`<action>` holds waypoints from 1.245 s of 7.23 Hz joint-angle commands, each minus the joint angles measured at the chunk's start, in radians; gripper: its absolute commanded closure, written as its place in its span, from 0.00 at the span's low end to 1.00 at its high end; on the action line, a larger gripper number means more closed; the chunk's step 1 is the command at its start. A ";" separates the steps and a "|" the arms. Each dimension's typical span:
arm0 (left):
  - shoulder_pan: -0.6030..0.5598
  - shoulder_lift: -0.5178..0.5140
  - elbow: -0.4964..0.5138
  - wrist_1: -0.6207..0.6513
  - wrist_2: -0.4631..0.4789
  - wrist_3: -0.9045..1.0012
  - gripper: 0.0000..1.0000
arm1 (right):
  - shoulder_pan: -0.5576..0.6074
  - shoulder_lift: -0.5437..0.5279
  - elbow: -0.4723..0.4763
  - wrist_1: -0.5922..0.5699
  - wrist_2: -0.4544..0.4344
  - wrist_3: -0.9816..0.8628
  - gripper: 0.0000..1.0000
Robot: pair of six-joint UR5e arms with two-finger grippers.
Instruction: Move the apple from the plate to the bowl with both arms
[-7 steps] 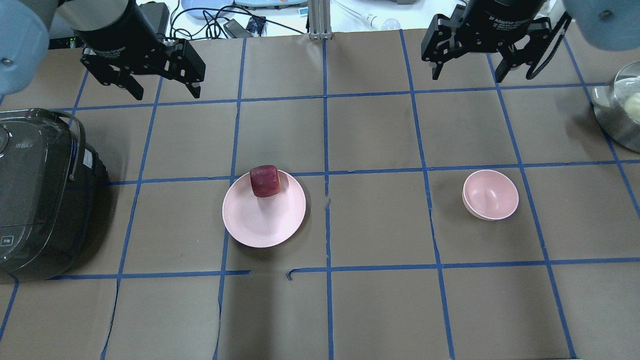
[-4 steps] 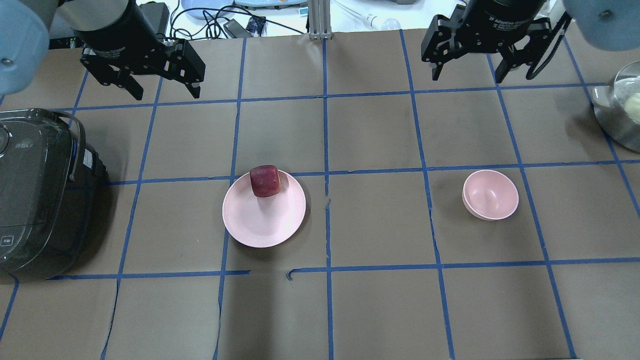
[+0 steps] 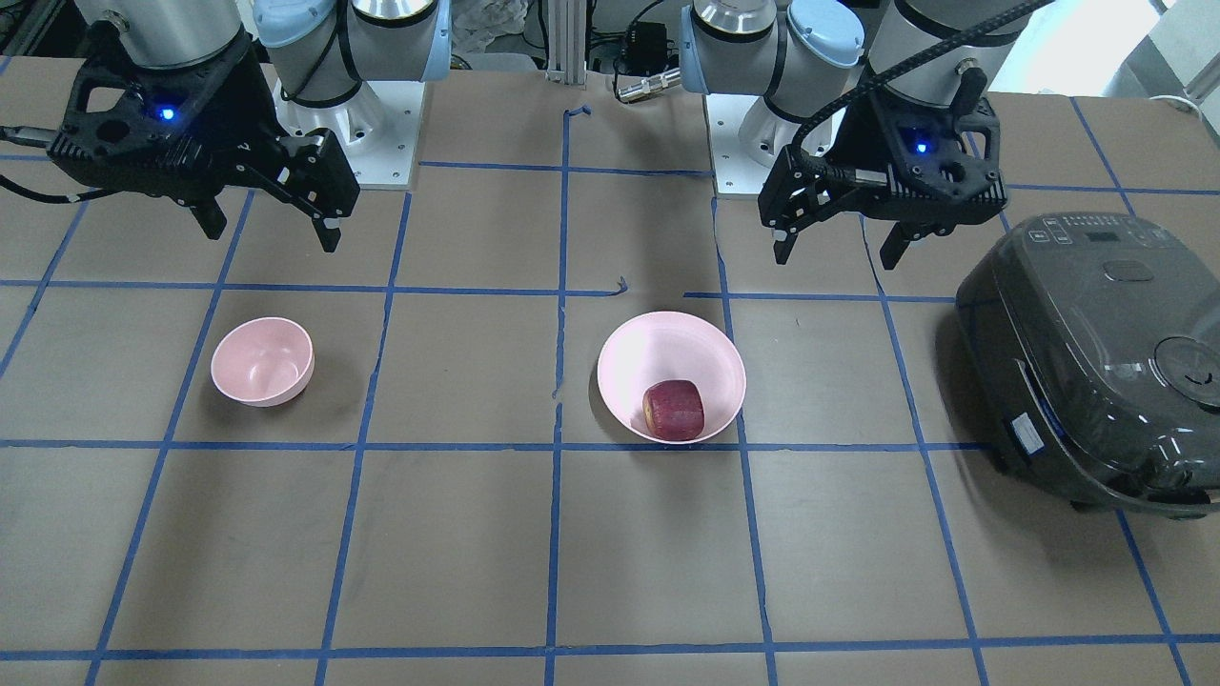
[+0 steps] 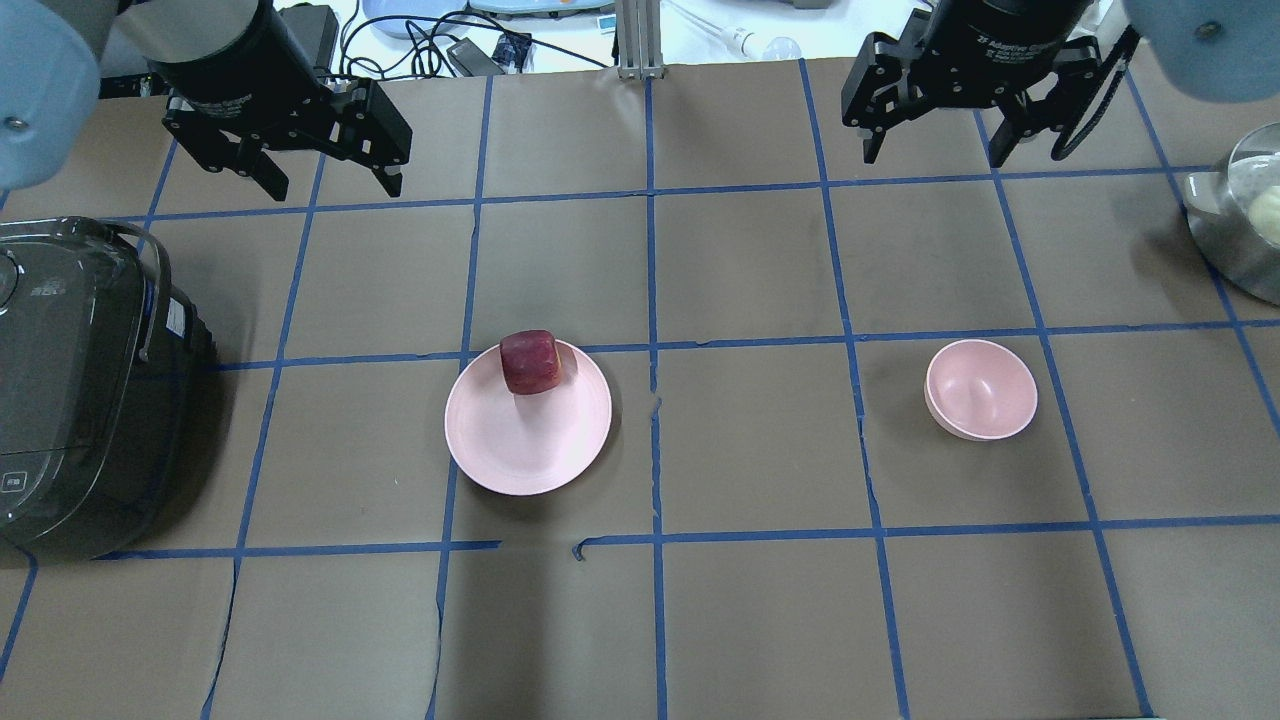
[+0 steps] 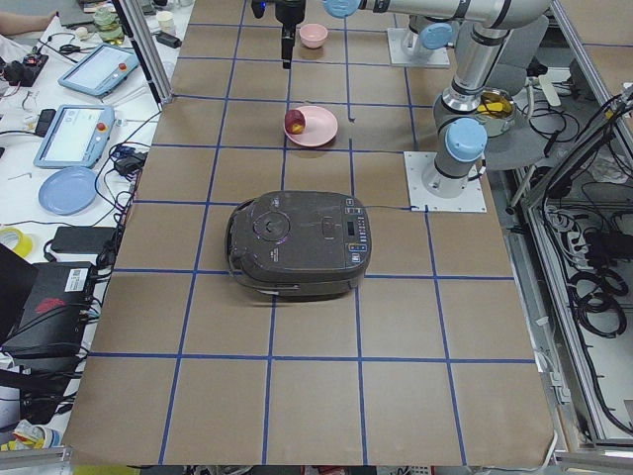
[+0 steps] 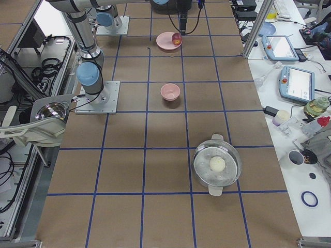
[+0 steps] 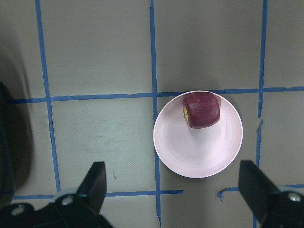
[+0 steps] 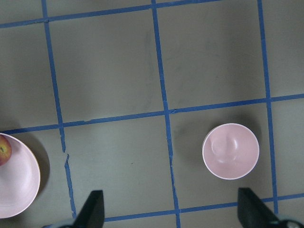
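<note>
The dark red apple (image 4: 529, 362) sits at the far rim of the pale pink plate (image 4: 520, 440), left of the table's centre; both also show in the front view, apple (image 3: 673, 410) and plate (image 3: 658, 348), and in the left wrist view, apple (image 7: 201, 110). The small pink bowl (image 4: 980, 390) stands empty to the right, seen also in the right wrist view (image 8: 231, 151). My left gripper (image 4: 325, 182) hangs open and empty high above the far left of the table. My right gripper (image 4: 932, 150) hangs open and empty above the far right.
A dark rice cooker (image 4: 75, 390) stands at the left edge of the table. A steel pot (image 4: 1245, 225) with a pale ball inside sits at the right edge. Blue tape lines grid the brown table cover. Cables and devices lie beyond the far edge.
</note>
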 commanded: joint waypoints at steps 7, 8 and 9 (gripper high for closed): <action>-0.130 -0.259 -0.266 0.471 -0.074 -0.282 0.00 | -0.381 0.053 0.602 -0.598 0.016 -0.428 0.04; -0.132 -0.291 -0.286 0.479 -0.074 -0.319 0.00 | -0.407 0.101 0.716 -0.796 0.017 -0.453 0.04; -0.132 -0.321 -0.301 0.477 -0.070 -0.319 0.00 | -0.410 0.131 0.758 -0.862 0.022 -0.458 0.04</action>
